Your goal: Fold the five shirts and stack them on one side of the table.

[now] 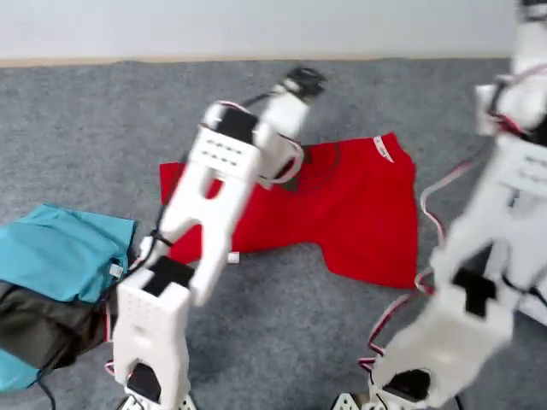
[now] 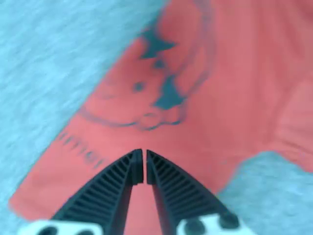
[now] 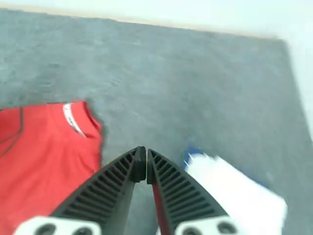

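A red shirt with a dark print lies folded in half lengthwise in the middle of the grey table. My left gripper hovers over the printed part of this red shirt, jaws shut with nothing between them. In the high view the left arm reaches from the near edge, and its gripper is over the shirt's left half. My right gripper is shut and empty above bare table, just right of the red shirt's collar. A teal shirt lies folded on a dark shirt at the table's left.
A white cloth with a blue edge lies on the table close beside the right gripper. The grey table meets a pale wall at the far edge. Red and white cables trail from the right arm over the shirt's right edge.
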